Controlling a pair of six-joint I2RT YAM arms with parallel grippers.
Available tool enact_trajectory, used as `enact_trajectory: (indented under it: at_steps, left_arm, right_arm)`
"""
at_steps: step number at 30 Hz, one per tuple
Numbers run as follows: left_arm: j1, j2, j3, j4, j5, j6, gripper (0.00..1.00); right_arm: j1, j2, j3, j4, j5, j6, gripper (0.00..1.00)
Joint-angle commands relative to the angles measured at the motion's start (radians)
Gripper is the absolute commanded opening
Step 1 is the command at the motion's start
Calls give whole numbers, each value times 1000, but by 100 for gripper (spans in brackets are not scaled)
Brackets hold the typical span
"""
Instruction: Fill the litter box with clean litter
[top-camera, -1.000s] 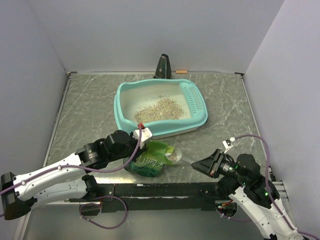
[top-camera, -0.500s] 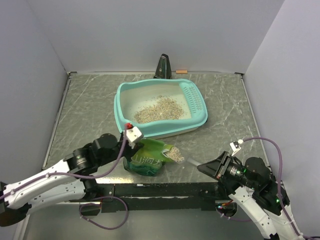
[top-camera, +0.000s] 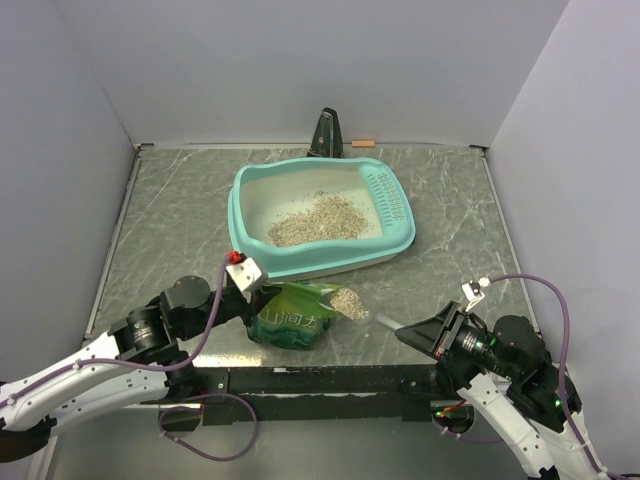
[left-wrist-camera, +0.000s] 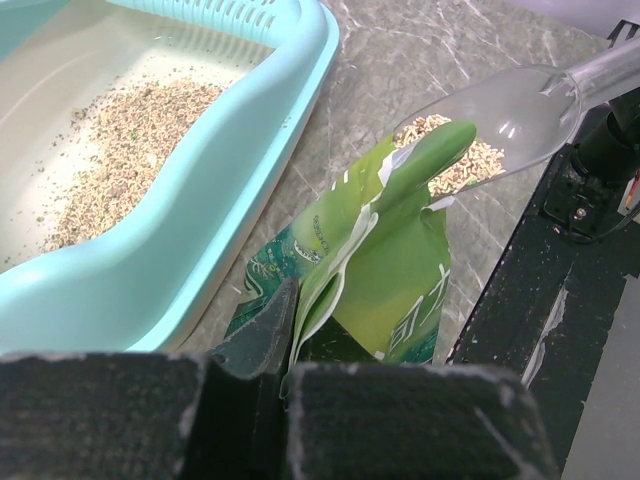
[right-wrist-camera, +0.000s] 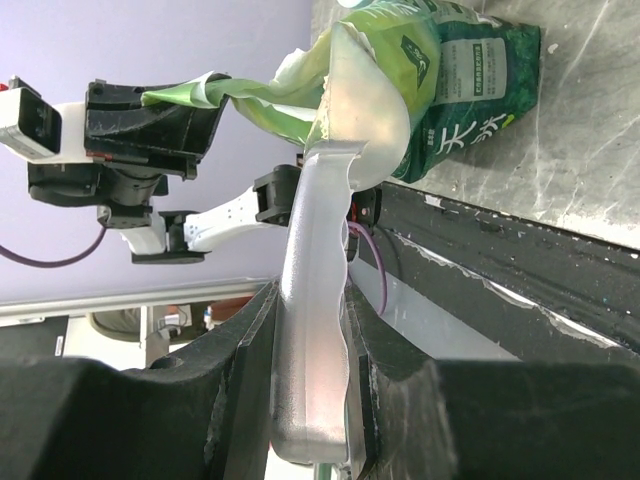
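The teal litter box (top-camera: 238, 212) sits mid-table with a heap of beige litter (top-camera: 318, 220) inside; it also shows in the left wrist view (left-wrist-camera: 235, 165). A green printed bag (top-camera: 290, 320) stands in front of it. My left gripper (top-camera: 262, 290) is shut on the bag's (left-wrist-camera: 395, 270) top edge, and its fingers (left-wrist-camera: 262, 330) pinch the flap. My right gripper (top-camera: 412, 330) is shut on the handle (right-wrist-camera: 315, 290) of a clear scoop (top-camera: 355, 305). The scoop's bowl (left-wrist-camera: 500, 105) sits at the bag's mouth and holds litter (left-wrist-camera: 455, 165).
A black strip (top-camera: 330, 380) runs along the near table edge under the bag. A dark stand (top-camera: 327, 133) and a small orange piece (top-camera: 362, 143) are at the back wall. Walls close in the left, right and far sides.
My left arm has drawn back to the left, still pinching the bag's edge. My right gripper has barely moved, and the scoop's bowl still sits at the bag's mouth.
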Motion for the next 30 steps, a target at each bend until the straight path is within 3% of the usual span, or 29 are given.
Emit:
enact_trajectory:
  at_steps: [1,30]
  left_arm:
    - [4,-15,9,47,-48,1,1]
    - [41,-222,-8,107,-122,-31,1]
  right_arm:
    - [-8,-313,17,-19,20,3,0]
    - [-20,-242,-17,331,-48,56,0]
